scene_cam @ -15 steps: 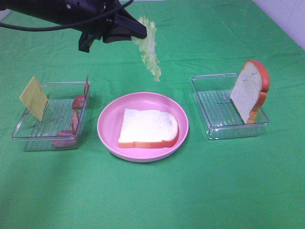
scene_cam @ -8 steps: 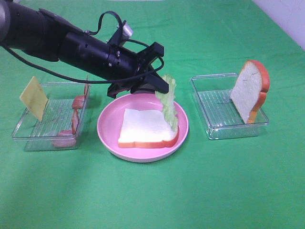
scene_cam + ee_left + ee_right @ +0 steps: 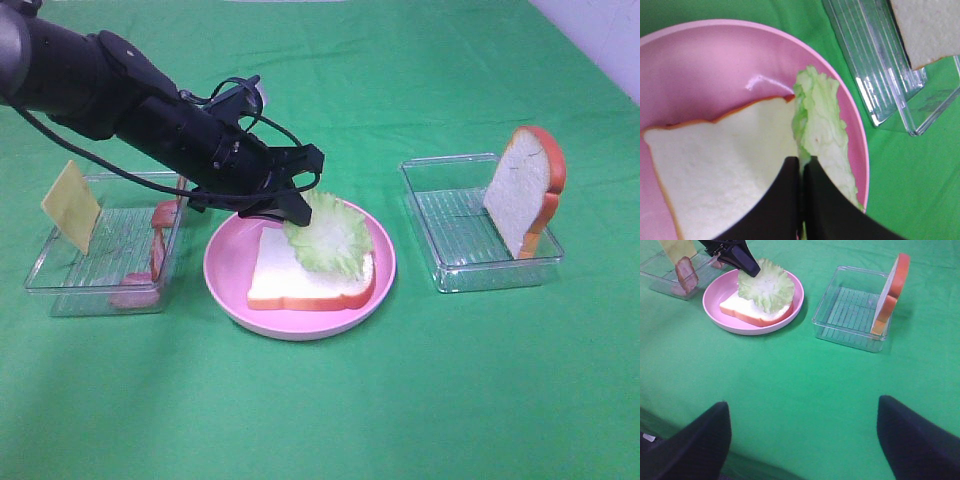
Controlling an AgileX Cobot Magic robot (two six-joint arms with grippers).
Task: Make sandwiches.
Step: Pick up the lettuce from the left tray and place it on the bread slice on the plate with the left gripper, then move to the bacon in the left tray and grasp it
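Pale green lettuce leaf (image 3: 327,235), seemingly soft and light, drapes the bread slice (image 3: 300,278) at one o'clock on the plate (image 3: 228,262). The left fingers (image 3: 782,200) pinch its edge, and the right fingers (image 3: 690,445) gape, empty.

Lower bread slice (image 3: 290,278): white, orange-red crust, lying flat in the middle of the pink plate (image 3: 225,290).

Lettuce leaf (image 3: 328,238): pale green and ruffled, spread over the slice's far right part. Its far edge is pinched in the closed left tool (image 3: 300,214).

Second bread slice (image 3: 520,195): same colouring, standing on edge and leaning at the right end of the clear right tray (image 3: 450,240).

Cheese square (image 3: 70,207): yellow, tilted against the left end of the clear left tray (image 3: 45,285).

Bacon strips (image 3: 157,255): pink-red, along that tray's right side, some on edge. Exact count unclear.
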